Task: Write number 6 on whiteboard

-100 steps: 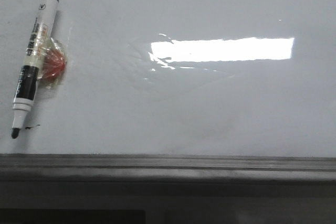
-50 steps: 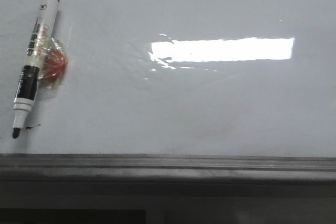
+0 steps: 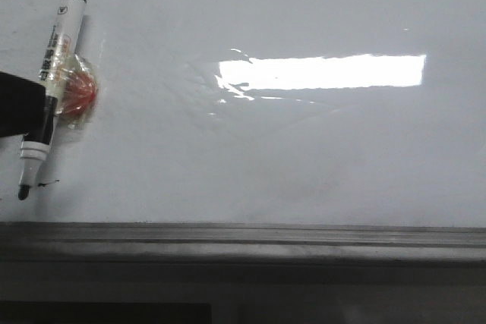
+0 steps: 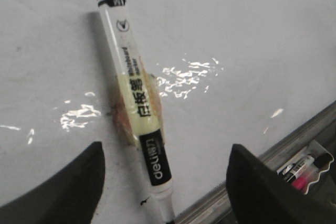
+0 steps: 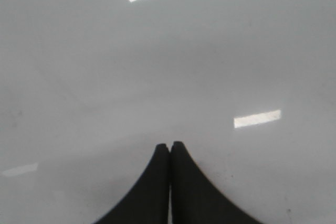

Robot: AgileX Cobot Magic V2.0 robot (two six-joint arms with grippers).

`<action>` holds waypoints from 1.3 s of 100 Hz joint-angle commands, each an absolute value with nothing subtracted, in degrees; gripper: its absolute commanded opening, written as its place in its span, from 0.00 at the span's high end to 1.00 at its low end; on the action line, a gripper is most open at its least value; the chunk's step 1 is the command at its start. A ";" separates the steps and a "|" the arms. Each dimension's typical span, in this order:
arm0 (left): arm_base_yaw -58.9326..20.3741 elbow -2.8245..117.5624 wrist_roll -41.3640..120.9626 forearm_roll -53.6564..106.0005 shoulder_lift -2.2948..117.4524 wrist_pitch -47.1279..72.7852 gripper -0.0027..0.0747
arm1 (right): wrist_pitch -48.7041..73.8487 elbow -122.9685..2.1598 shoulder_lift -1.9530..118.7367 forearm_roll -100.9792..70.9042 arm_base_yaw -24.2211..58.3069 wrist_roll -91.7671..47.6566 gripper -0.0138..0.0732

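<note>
The whiteboard (image 3: pixel 288 149) fills the front view, glossy white with a bright reflection. No number 6 shows on it. A black-and-white marker (image 3: pixel 52 73) lies uncapped on its left part, tip towards the frame, with a red-orange taped lump (image 3: pixel 77 93) on its barrel. My left gripper (image 3: pixel 19 104) reaches in from the left edge beside the marker. In the left wrist view it (image 4: pixel 167 150) is open, with the jaws wide on either side of the marker (image 4: pixel 135 95) and not touching it. My right gripper (image 5: pixel 169 146) is shut and empty over bare whiteboard (image 5: pixel 157 51).
A tiny black squiggle (image 3: pixel 47 183) sits by the marker's tip. The grey metal frame (image 3: pixel 243 237) runs along the board's near edge. A packet of spare markers (image 4: pixel 305 167) lies beyond the frame in the left wrist view.
My left gripper has come into the front view from the left edge, up beside the marker's barrel. The marker has not moved.
</note>
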State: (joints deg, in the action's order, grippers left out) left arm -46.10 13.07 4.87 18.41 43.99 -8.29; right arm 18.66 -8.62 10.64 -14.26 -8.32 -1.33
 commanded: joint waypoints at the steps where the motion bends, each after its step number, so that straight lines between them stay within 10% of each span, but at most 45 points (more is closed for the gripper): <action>1: -46.42 15.13 4.29 19.73 46.04 -13.60 0.37 | 13.91 -10.48 11.63 -14.74 -8.33 -1.80 0.92; 19: -46.42 15.13 4.15 19.73 49.65 -14.35 0.41 | 13.91 -10.48 11.63 -14.74 -8.33 -1.80 0.92; 64: -46.42 15.13 4.15 19.73 53.04 -16.71 0.99 | 14.44 -10.48 11.52 -14.74 -6.05 -1.80 0.92; 113: -47.85 24.16 4.15 4.15 52.44 -4.41 0.99 | 27.20 -20.94 20.92 -12.84 20.83 -6.46 0.91; 130: -52.67 25.44 4.15 -5.39 52.44 -7.16 0.99 | 27.09 -26.97 26.55 -14.71 30.21 -8.38 0.66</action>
State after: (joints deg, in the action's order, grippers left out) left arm -50.35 23.32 4.54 -1.17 53.07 -2.29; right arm 30.54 -22.60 23.47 -13.75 26.70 -6.96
